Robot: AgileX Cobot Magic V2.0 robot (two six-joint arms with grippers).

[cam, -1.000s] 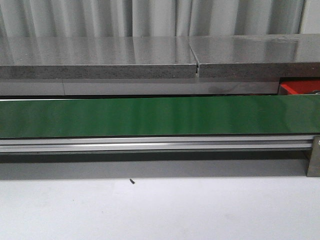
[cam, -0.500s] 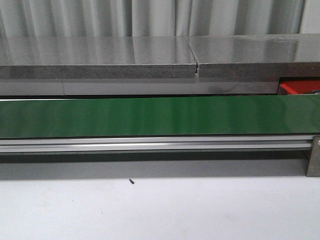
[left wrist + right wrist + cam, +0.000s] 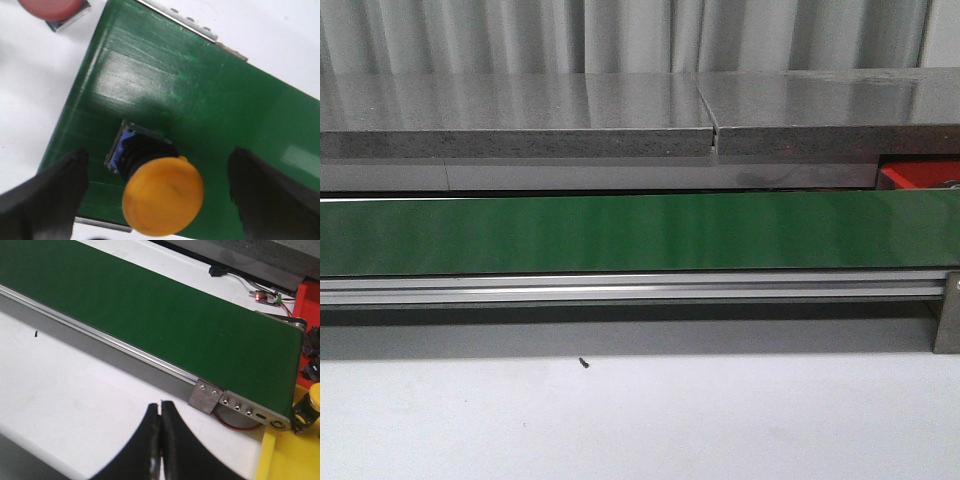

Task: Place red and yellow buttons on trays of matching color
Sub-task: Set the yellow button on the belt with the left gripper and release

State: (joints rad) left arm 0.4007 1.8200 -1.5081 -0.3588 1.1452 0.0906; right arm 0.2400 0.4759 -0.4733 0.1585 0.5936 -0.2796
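A yellow button (image 3: 162,195) with a black neck and blue base lies tilted on the green belt (image 3: 200,100). My left gripper (image 3: 159,167) is open, one dark finger on each side of the button and neither touching it. A red button (image 3: 49,7) sits on the white surface beyond the belt's corner. My right gripper (image 3: 161,410) is shut and empty over the white table, near the belt's end. Past that end, part of the red tray (image 3: 307,297) and a corner of a yellow tray (image 3: 287,462) show; the yellow one holds a yellow button (image 3: 309,407). Neither gripper appears in the front view.
The green belt (image 3: 620,232) runs across the front view on an aluminium rail (image 3: 620,291), with a grey stone ledge (image 3: 520,140) behind it and the red tray (image 3: 920,175) at the far right. A circuit board with wires (image 3: 265,296) lies behind the belt. Dark parts (image 3: 311,352) lie by the red tray.
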